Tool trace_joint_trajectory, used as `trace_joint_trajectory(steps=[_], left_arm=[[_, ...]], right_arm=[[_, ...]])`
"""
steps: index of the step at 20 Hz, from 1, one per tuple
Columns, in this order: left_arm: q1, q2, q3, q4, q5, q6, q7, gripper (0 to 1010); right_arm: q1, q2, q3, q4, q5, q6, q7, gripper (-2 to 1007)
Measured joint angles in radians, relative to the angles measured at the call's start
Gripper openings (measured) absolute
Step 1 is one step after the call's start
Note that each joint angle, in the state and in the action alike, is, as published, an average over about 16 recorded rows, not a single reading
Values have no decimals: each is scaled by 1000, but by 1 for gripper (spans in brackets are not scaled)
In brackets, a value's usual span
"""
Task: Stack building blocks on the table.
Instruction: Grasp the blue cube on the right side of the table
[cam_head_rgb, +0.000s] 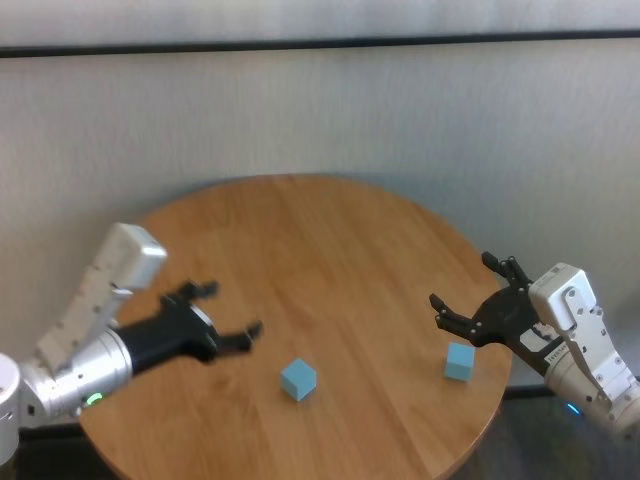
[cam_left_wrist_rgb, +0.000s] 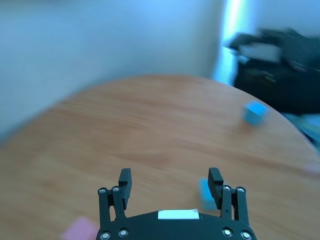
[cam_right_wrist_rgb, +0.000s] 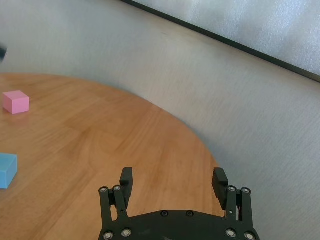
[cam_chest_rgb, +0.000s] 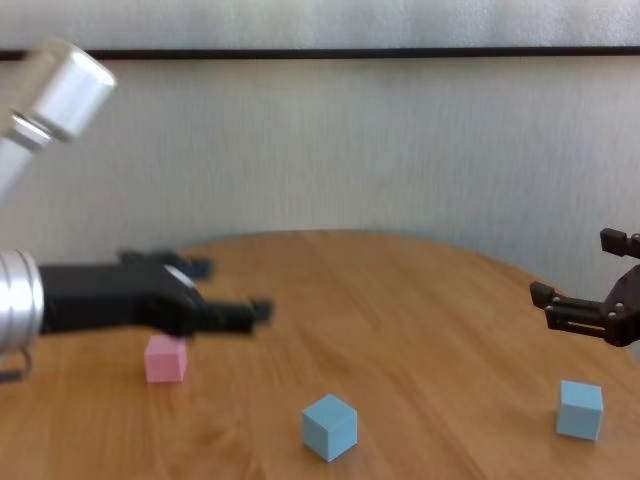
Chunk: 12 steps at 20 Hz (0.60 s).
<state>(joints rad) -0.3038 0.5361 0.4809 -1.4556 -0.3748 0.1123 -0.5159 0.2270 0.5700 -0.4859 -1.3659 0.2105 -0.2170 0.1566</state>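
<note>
Stacking not begun: all three blocks lie apart on the table (cam_head_rgb: 330, 240), none on another.

The left gripper (cam_head_rgb: 228, 315) hangs low over the table's left side, fingers spread and empty. The pink block (cam_chest_rgb: 165, 359) sits just beside and beneath it in the chest view; the head view hides it behind the arm. The middle blue block (cam_head_rgb: 298, 379) lies near, ahead of the fingertips toward the near edge. The right gripper (cam_head_rgb: 478, 296) hovers at the right rim, likewise spread and empty, the second blue block (cam_head_rgb: 459, 361) just below it. Every lift remains, I judge.
</note>
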Motion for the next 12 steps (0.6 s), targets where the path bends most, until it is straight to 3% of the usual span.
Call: trace_joint_trajectory(steps=[6, 9, 12], left_arm=[[73, 8, -78, -72, -14, -37, 91, 999], [93, 6, -102, -89, -15, -48, 115, 999], [103, 6, -113, -98, -16, -54, 118, 999]], right_arm=[[0, 0, 0, 0, 0, 0, 0, 1001], [-2, 5, 0, -8, 1, 6, 11, 1001], [-10, 24, 1, -32, 11, 28, 40, 1001]])
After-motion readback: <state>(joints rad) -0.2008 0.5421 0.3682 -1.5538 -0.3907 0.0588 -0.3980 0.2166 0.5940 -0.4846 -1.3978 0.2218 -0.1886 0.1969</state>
